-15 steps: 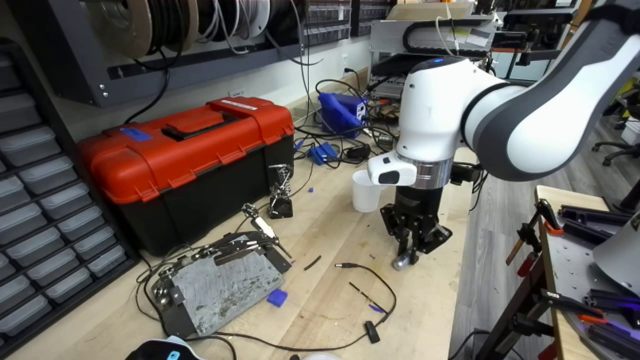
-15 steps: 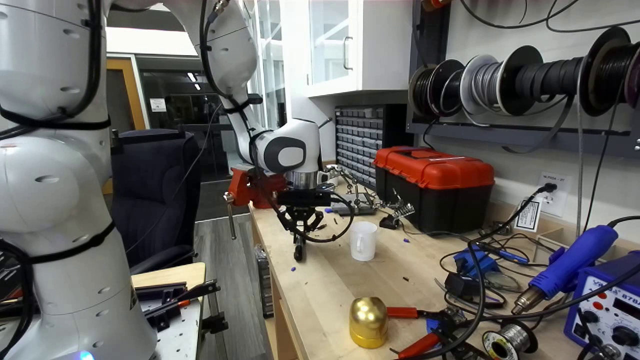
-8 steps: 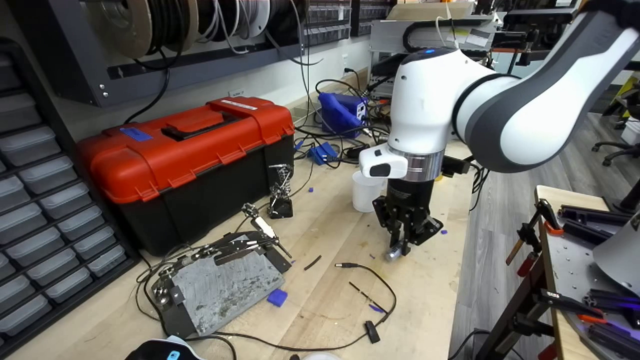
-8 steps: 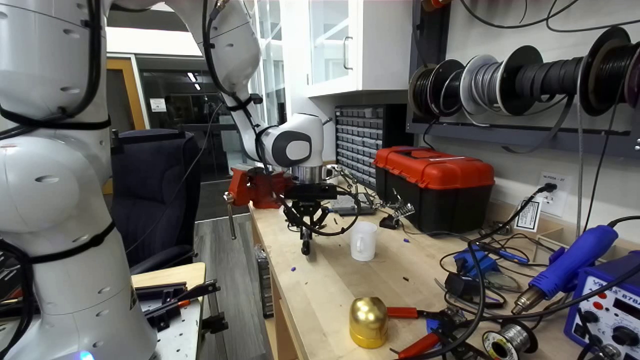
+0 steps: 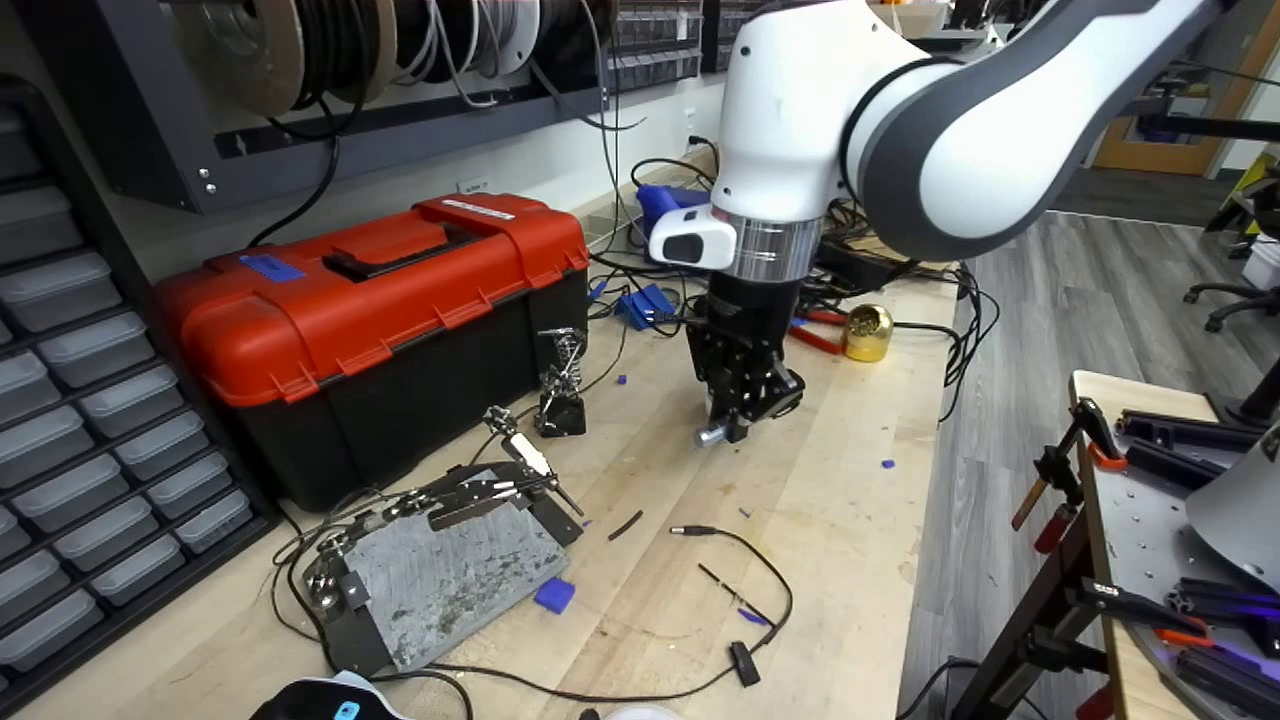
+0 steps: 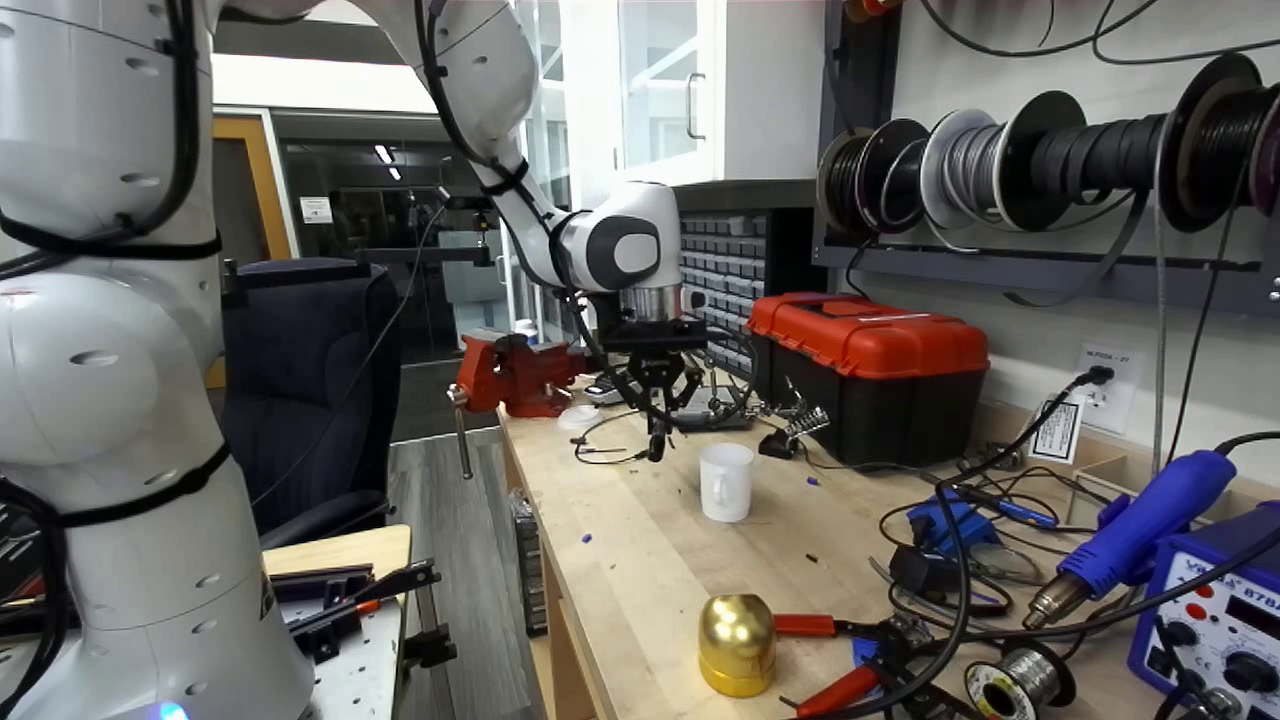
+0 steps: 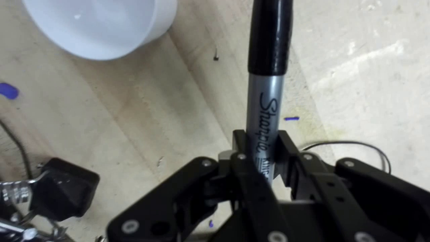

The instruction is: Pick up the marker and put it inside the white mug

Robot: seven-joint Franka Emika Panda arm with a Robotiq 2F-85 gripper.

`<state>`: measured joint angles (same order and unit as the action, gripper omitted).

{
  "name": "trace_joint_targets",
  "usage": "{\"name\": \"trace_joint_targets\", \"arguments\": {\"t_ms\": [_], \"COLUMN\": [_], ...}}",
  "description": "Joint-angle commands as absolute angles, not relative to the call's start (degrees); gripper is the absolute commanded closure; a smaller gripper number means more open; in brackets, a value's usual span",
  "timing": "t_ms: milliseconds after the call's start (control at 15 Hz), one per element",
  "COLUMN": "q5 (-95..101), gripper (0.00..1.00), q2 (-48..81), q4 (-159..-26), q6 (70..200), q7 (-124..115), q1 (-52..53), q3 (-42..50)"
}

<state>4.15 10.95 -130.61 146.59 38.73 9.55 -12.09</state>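
— If the gripper (image 7: pixel 262 144) has something, what?
— Sharpie marker (image 7: pixel 267 85), pinched by its grey barrel (image 7: pixel 263 114).
— Pointing?
— Long axis crosswise to the squeeze. Runs near to far in an exterior view, black cap (image 6: pixel 655 452) toward near side, grey butt end (image 5: pixel 711 435) opposite.
— Versus white mug (image 6: pixel 726 482)?
— Marker's left of it and farther back, apart, over the wooden bench (image 6: pixel 640 565).

Arm (image 5: pixel 910 150) bent — jaws downward, clamped.
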Motion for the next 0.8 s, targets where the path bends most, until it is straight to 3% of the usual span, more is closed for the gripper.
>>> {"name": "trace_joint_targets", "arguments": {"t_ms": [0,733], "q5": [6.1,4.9], "gripper": [0.94,0.94], "q2": [10.7,11.2], "q4": [-126.5,-116.2], "q6": [144.6,144.9], "q7": [34.5,25.1], "q1": [8.7,4.9], "q3": [-10.9,-7.2]}}
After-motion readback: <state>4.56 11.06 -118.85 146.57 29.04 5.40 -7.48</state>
